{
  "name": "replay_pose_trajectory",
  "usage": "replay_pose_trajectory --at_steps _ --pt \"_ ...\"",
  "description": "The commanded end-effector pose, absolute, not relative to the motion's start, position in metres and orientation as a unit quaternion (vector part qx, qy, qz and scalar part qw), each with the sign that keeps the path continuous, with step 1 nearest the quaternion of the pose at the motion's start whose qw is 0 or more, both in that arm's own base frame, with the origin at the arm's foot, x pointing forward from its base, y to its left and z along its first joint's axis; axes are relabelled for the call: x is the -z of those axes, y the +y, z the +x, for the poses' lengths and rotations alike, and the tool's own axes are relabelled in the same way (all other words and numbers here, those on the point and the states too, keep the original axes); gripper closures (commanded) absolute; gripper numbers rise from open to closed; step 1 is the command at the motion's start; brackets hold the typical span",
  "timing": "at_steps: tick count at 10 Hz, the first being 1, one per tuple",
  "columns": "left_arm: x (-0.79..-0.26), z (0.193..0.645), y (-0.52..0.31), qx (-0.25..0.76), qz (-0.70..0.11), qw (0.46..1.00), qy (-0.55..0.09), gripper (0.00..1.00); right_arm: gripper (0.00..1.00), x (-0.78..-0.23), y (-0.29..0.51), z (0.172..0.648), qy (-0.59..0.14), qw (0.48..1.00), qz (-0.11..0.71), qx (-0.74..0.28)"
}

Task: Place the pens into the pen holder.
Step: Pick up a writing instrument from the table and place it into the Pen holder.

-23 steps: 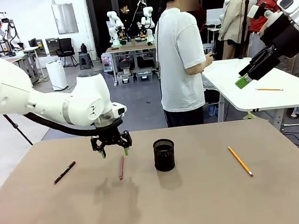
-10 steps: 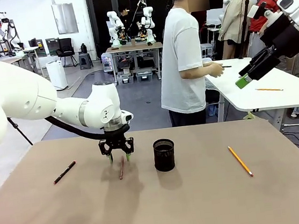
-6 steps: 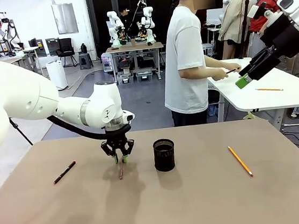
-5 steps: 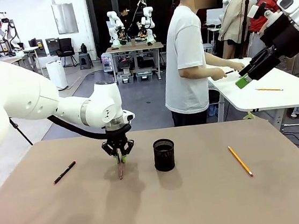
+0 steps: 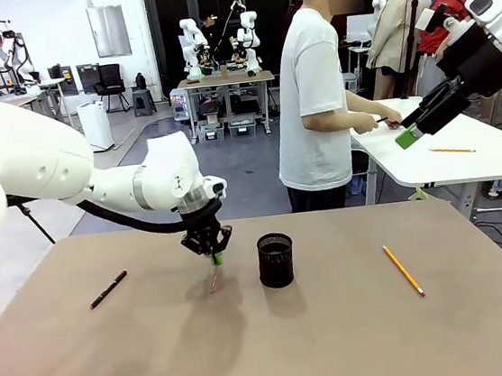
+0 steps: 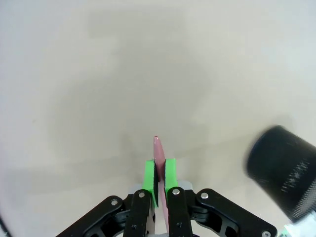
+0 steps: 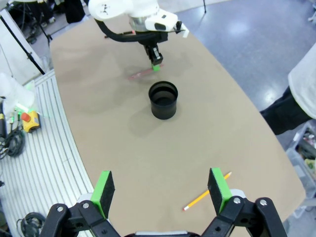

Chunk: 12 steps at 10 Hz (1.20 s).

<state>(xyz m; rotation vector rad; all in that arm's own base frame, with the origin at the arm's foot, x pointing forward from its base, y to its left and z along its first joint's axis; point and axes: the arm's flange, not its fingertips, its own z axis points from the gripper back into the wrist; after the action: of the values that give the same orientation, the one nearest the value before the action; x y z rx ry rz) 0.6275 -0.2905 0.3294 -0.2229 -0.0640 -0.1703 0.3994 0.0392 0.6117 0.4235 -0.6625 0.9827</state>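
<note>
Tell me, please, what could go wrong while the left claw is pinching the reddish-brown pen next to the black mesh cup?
1. The left claw pinches the thin reddish-brown pen between narrow green pads. The pen looks blurred in the front view, so it may swivel or slip out.
2. The small black mesh pen holder stands close by. The pen's hanging end could catch its rim and tip it over.

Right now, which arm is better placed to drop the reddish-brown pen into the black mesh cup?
Left: left gripper is shut on the reddish-brown pen beside the black mesh cup; right gripper is open, farther off.
</note>
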Motion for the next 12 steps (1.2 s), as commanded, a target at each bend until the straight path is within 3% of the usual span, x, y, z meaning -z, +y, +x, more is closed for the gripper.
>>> replay_pose_trajectory --at_steps 1,5,8,10,12 --pt "-0.357 0.605 -0.263 0.149 -0.249 0.956 -0.047 1.00 0.00 -0.612 0.039 0.400 -0.314 0.803 0.206 -0.463" --pt "-0.404 0.568 -0.253 0.251 -0.341 0.891 -0.160 1.00 0.00 -0.612 0.039 0.400 -0.314 0.803 0.206 -0.463" --pt "-0.435 0.531 -0.249 0.342 -0.395 0.757 -0.393 1.00 0.00 -0.612 0.039 0.400 -0.314 0.803 0.206 -0.463" --pt "-0.443 0.513 -0.239 0.363 -0.404 0.696 -0.470 1.00 0.00 -0.612 0.039 0.400 -0.314 0.803 0.206 -0.463" --pt "-0.443 0.501 -0.232 0.427 -0.395 0.668 -0.465 1.00 0.00 -0.612 0.039 0.400 -0.314 0.803 0.206 -0.463"
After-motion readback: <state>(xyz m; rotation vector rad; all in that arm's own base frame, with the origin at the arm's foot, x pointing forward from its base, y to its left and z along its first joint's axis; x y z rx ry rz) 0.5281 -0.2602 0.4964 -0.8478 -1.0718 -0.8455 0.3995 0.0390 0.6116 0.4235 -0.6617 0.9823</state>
